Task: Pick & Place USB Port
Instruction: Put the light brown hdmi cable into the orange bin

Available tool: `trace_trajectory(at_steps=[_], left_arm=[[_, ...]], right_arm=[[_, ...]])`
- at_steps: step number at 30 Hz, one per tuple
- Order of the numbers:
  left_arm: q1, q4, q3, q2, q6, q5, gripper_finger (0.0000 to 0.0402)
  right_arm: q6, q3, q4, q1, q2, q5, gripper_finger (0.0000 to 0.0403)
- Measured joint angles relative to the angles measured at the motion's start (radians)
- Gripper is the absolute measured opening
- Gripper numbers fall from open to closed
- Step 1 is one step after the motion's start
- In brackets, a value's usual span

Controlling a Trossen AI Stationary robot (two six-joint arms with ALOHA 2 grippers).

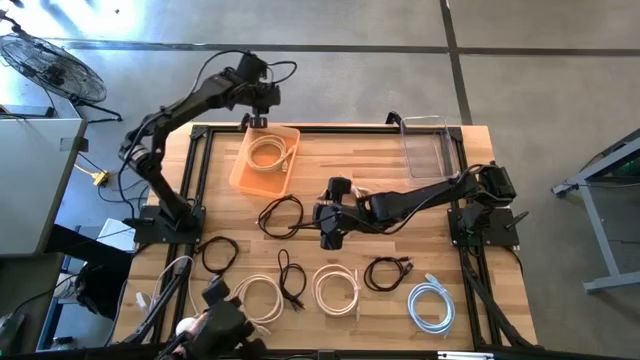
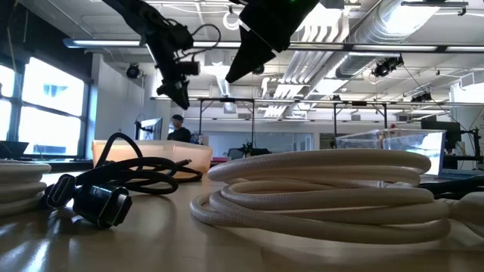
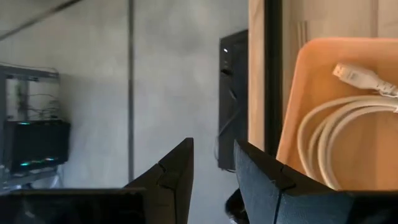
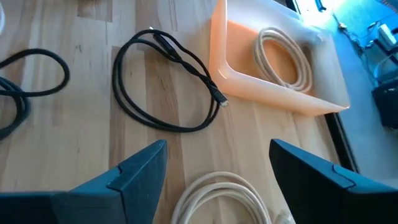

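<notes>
A wooden desk [image 1: 340,170] with a black frame stands on a grey concrete floor [image 1: 330,60]. A round floor fan [image 1: 52,68] sits at the upper left beside a pale cabinet [image 1: 35,180]. Beyond the desk, an open industrial hall shows exposed ceiling ducts [image 2: 393,30], large windows [image 2: 45,106] and a distant person [image 2: 178,128].

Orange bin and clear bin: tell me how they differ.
The orange bin is frosted, while the clear bin is see-through. The orange bin holds a coiled cream cable; the clear bin looks empty. The orange bin sits toward the table's left by the left gripper, turned slightly askew; the clear bin sits at the far right corner, square to the edge. Both are shallow rectangular trays at the table's far side.
</notes>
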Motion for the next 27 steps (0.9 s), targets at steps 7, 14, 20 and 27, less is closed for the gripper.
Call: trace_trajectory(at_steps=[7, 14, 20, 27], left_arm=[[-0.03, -0.151, 0.001, -0.16, -0.084, 0.18, 0.0111], [-0.136, -0.462, 0.001, -0.28, -0.174, 0.554, 0.0111], [-0.322, -0.663, -0.005, -0.297, -0.175, 0.669, 0.0111], [-0.534, -0.589, -0.094, -0.296, -0.259, 0.529, 0.0111]], right_arm=[[-0.001, 0.0, -0.074, 0.0, 0.0, 0.079, 0.0275], [0.032, 0.0, -0.222, 0.0, 0.0, 0.092, 0.0275], [0.201, 0.0, -0.48, 0.0, 0.0, 0.046, 0.0275], [0.253, 0.0, -0.596, 0.003, 0.0, -0.236, 0.0275]])
